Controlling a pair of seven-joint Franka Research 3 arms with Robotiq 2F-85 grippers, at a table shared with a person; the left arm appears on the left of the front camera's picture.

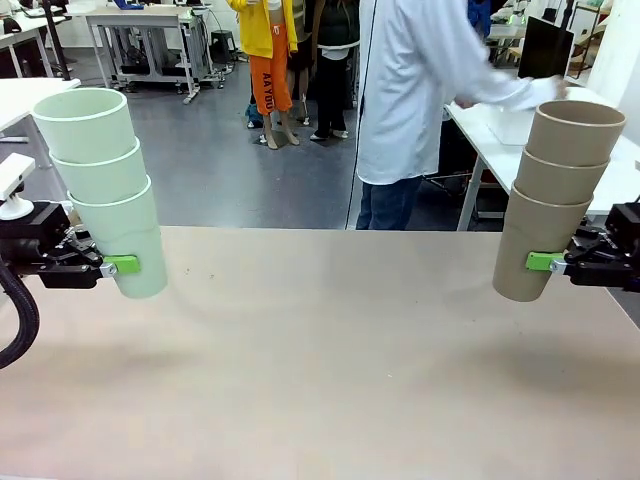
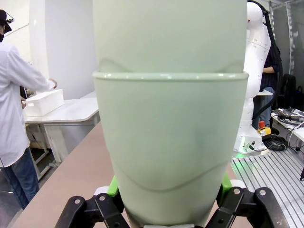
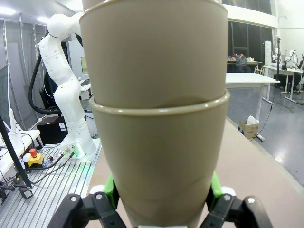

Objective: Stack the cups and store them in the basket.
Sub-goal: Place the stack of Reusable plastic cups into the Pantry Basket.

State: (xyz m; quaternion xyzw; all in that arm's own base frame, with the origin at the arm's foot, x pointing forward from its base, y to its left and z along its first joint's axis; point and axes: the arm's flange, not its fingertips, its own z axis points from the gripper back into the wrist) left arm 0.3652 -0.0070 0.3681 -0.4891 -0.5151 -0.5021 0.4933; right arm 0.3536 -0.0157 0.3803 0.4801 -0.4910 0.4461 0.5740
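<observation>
Front view, left hand (image 1: pixel 128 264) gripping three nested mint cups (image 1: pixel 100 180), right hand (image 1: pixel 536 262) gripping three tan cups (image 1: pixel 562 185), seemingly lifted.

Open tabletop (image 1: pixel 320 370) spans the middle between the mint cup stack (image 1: pixel 105 190) and the tan cup stack (image 1: pixel 555 200).

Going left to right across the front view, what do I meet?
The mint green cup stack in the left end effector, person in a white coat, tan cup stack in the right end effector.

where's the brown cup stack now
Front view, right side: brown cup stack gripped by the right end effector, across the table from the green stack.
</observation>
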